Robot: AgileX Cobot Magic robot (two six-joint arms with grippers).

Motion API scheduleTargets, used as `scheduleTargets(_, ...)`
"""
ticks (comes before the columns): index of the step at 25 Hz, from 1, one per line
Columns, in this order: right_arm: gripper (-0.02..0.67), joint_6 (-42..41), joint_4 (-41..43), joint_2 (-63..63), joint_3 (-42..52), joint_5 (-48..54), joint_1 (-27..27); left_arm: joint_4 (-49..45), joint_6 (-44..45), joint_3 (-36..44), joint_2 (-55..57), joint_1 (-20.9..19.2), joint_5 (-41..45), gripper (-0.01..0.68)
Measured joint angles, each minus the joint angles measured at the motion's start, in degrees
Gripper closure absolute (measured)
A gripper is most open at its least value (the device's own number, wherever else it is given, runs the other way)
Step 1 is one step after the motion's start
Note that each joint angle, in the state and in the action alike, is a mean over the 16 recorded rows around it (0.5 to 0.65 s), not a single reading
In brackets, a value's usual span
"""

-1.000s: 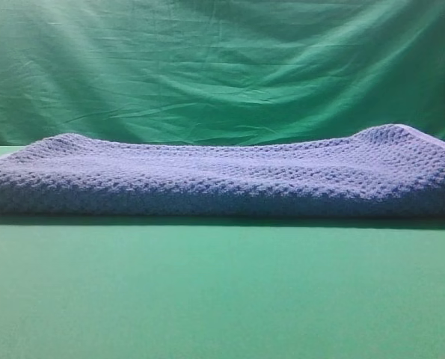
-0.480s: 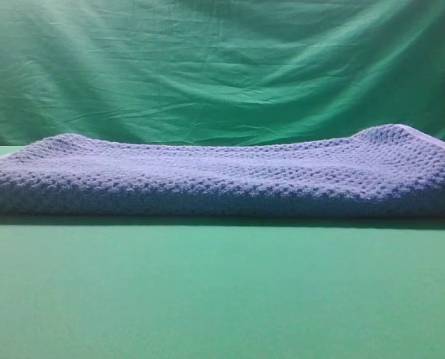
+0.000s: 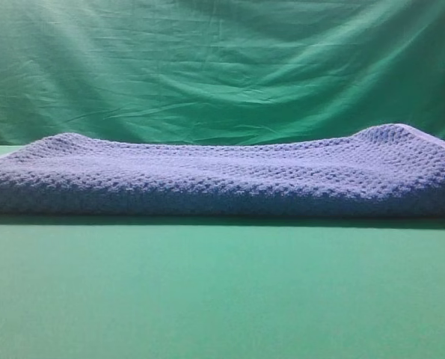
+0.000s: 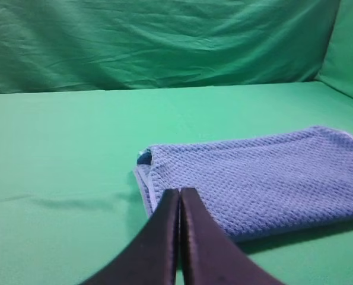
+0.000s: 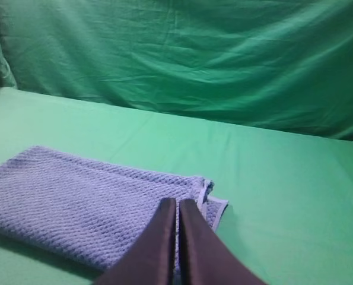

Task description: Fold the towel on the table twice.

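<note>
The blue-grey waffle-weave towel (image 3: 222, 176) lies folded into a long band across the green table (image 3: 222, 292), spanning the exterior high view. In the left wrist view its left end (image 4: 259, 178) shows layered edges with a pale hem. My left gripper (image 4: 180, 199) is shut and empty, raised near that end. In the right wrist view the towel's right end (image 5: 93, 202) shows stacked hems. My right gripper (image 5: 177, 208) is shut and empty, raised near that end. Neither gripper shows in the exterior high view.
A wrinkled green backdrop cloth (image 3: 222, 67) hangs behind the table. Bare green table surface lies in front of the towel and beyond both its ends (image 4: 57, 154) (image 5: 283, 178).
</note>
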State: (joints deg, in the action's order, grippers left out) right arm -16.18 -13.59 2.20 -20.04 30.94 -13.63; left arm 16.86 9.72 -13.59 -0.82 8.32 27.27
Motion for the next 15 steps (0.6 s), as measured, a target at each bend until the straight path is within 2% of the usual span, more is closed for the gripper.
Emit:
scheduleTargets(7,0.649,-0.1,-0.6,0.0,8.7,-10.6,0.0,-0.2,0.0,8.2,0.0,0.0,-9.6,0.673)
scheduleTargets(15,0.649,-0.1,-6.4,0.1,13.5,-16.8,0.0,1.3,-0.1,11.6,0.0,0.0,-12.3,0.673)
